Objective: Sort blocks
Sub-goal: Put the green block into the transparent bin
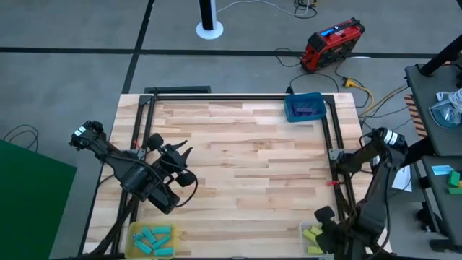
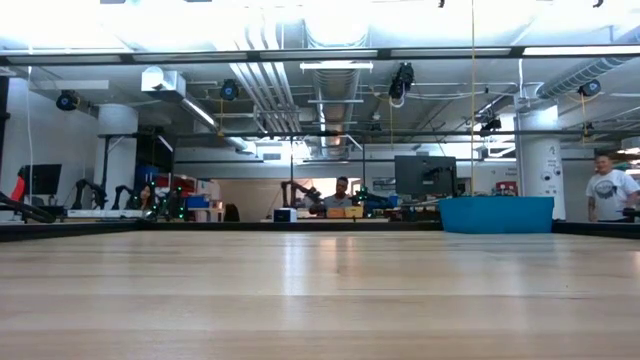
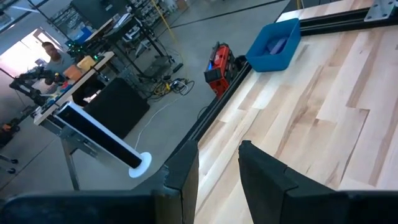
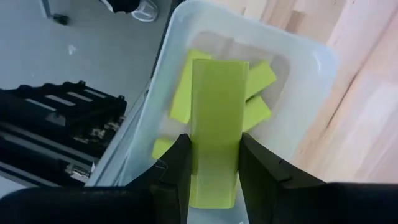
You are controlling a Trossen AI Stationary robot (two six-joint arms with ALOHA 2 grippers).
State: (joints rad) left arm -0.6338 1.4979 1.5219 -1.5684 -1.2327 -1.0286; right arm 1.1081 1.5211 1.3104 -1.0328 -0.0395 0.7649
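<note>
My right gripper (image 4: 214,140) is over the clear tray (image 4: 311,56) at the table's near right corner and is shut on a yellow-green block (image 4: 214,99). Several more yellow-green blocks (image 4: 261,78) lie in that tray (image 1: 306,230). Cyan-blue blocks (image 1: 153,240) lie in the yellow tray (image 1: 133,248) at the near left corner. Dark purple blocks (image 1: 307,110) lie in the blue tray (image 1: 290,108) at the far right. My left gripper (image 3: 217,149) hangs open over the table's left side (image 1: 182,150), with nothing between its fingers. My right gripper pinches the yellow-green block by its two long sides, near the middle of its length, between its two fingers. The block lies across the fingers and sticks out on either side of them over the clear tray. Whether it touches the blocks below, I cannot tell.
A black metal frame (image 1: 238,96) runs along the table's far, left and right edges. The middle of the wooden tabletop (image 1: 245,166) bears nothing. On the floor beyond the far edge stand a red device (image 1: 330,43) and a white post base (image 1: 209,29). People show in the room behind.
</note>
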